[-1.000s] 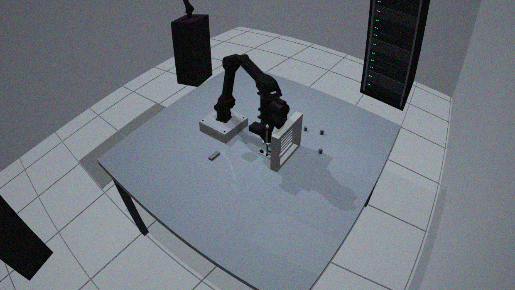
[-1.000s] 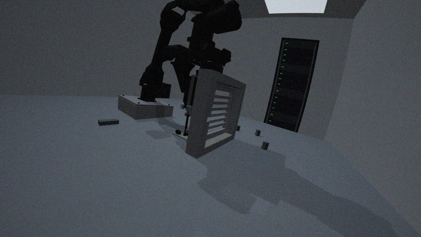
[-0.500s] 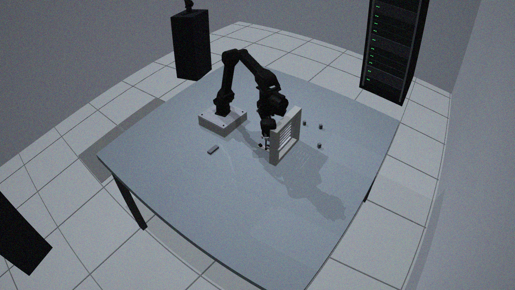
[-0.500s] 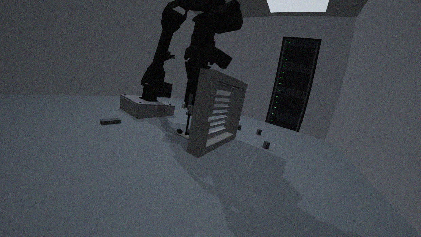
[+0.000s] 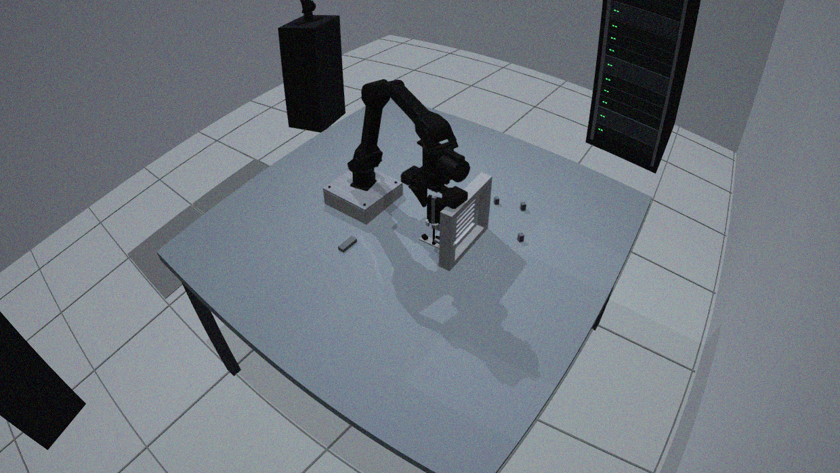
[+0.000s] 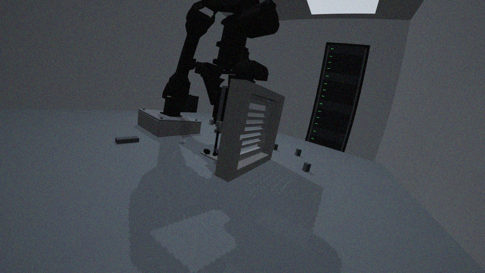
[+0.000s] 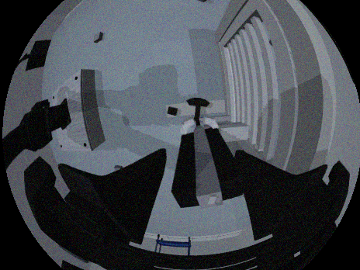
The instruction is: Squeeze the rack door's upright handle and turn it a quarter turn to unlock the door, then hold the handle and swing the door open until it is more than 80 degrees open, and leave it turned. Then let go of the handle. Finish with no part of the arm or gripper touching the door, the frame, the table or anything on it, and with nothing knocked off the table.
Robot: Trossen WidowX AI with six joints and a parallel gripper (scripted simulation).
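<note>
The rack frame [image 5: 448,247] [image 6: 225,145] stands upright on the table [image 5: 328,328]. Its slatted door [image 5: 465,223] [image 6: 251,130] [image 7: 254,70] looks closed. The upright handle [image 5: 433,211] [image 6: 222,108] [image 7: 207,167] is on the side facing the arm base, black with a grey strip, above a thin dark rod. My gripper [image 5: 433,202] [image 6: 220,101] [image 7: 200,151] points down with its fingers open, one on each side of the handle. In the wrist view a gap shows on the left of the handle; contact on the right cannot be told. The frame partly hides the fingers in the top and exterior views.
A dark flat bar [image 5: 347,243] [image 6: 126,139] [image 7: 98,37] lies near the arm's base block [image 5: 343,205] [image 6: 146,123]. Three small blocks [image 5: 496,200] [image 5: 523,207] [image 5: 520,237] stand beyond the frame. The gripper body is close to the frame's top edge.
</note>
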